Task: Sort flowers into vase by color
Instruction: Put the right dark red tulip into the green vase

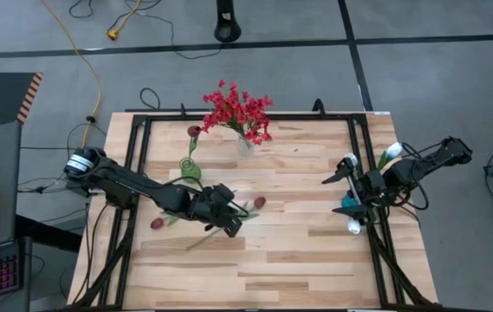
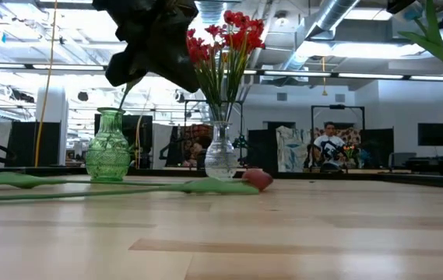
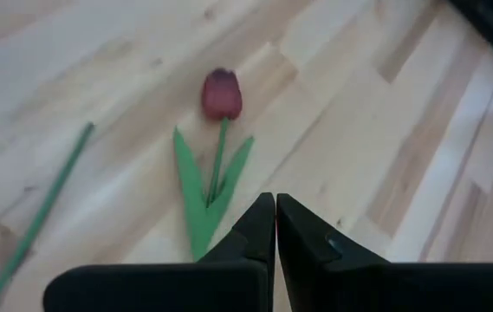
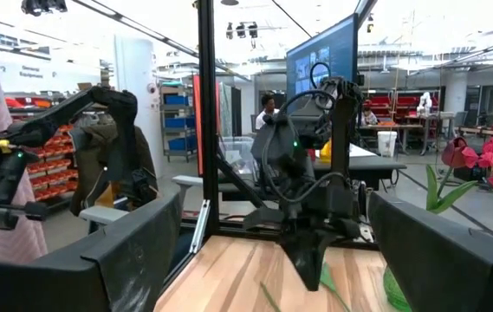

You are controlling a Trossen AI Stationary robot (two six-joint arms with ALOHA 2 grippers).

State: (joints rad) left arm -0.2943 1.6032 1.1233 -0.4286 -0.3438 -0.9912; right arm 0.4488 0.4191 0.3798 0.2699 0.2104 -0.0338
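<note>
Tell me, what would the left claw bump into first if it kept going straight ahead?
Probably the maroon tulip lying on the table: the shut left claw points along its leaves toward the bud.

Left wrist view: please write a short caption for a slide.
Left gripper, fingers shut, above a maroon tulip lying on the wooden table.

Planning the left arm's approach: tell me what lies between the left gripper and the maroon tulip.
Left wrist view: only bare wood separates left gripper from maroon tulip's leaves.
</note>
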